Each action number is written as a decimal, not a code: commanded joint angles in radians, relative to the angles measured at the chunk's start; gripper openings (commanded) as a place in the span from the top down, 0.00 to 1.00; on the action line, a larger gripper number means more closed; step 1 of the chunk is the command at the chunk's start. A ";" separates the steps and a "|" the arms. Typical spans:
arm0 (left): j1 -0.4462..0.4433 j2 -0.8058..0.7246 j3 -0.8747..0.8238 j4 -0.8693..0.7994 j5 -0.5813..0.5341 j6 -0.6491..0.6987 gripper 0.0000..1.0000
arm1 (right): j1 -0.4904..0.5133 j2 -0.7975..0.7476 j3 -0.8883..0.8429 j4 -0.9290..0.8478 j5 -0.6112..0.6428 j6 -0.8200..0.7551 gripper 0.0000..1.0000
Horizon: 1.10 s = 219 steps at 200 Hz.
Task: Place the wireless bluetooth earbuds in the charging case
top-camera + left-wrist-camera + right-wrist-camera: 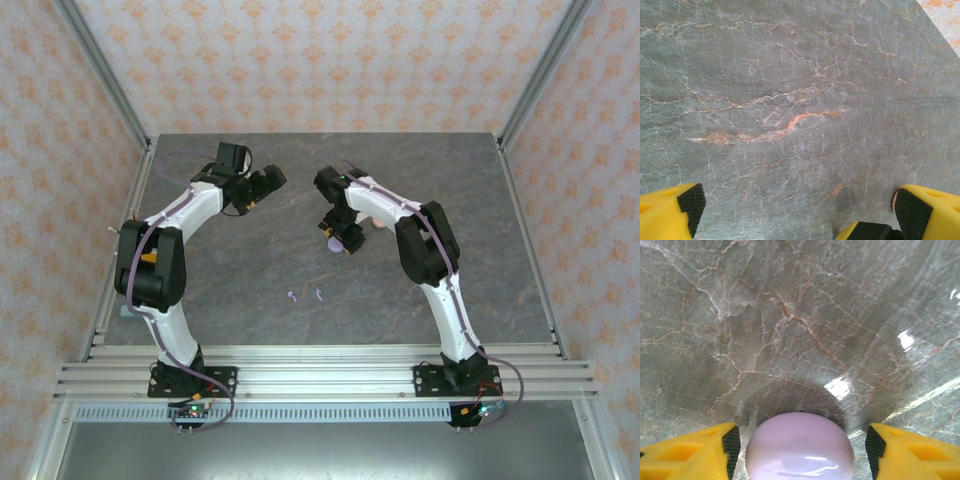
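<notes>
Straddling one glossy pale purple domed case (800,455), right gripper (801,442), jaws apart; left gripper (797,205), jaws spread, over veined grey stone table (790,75); two tiny purple stemmed earbuds (291,296) (319,294) lying loose.

Glossy grey marbled surface (250,270), veined in orange. Walled at 9, 12 and 3 o'clock by pale wallpaper (320,60) in peach floral print. Aluminium rails (320,365) at 6 o'clock.

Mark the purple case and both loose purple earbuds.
purple case (800,445), right wrist view, domed top.
left purple earbud (291,296), top view, middle.
right purple earbud (319,294), top view, middle.
</notes>
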 commanded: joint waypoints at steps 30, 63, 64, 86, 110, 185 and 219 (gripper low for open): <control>0.008 0.014 0.025 0.024 0.008 -0.002 0.00 | -0.001 0.047 -0.004 -0.001 -0.005 0.006 0.33; 0.008 0.014 0.025 0.025 0.008 -0.002 0.00 | -0.001 0.053 -0.005 0.000 -0.006 0.002 0.36; 0.008 0.014 0.025 0.024 0.008 -0.002 0.00 | -0.001 0.053 -0.006 0.000 -0.006 0.003 0.36; 0.008 0.015 0.025 0.024 0.008 -0.002 0.00 | 0.002 0.053 -0.003 0.003 -0.008 0.000 0.39; 0.009 0.015 0.027 0.025 0.008 -0.003 0.00 | 0.008 0.052 0.008 -0.001 -0.007 -0.007 0.40; 0.006 0.009 0.027 0.022 0.008 -0.005 0.00 | 0.030 0.069 0.027 -0.012 -0.007 -0.017 0.41; 0.006 0.005 0.027 0.018 0.008 -0.002 0.00 | 0.031 0.064 0.027 -0.013 -0.004 -0.029 0.45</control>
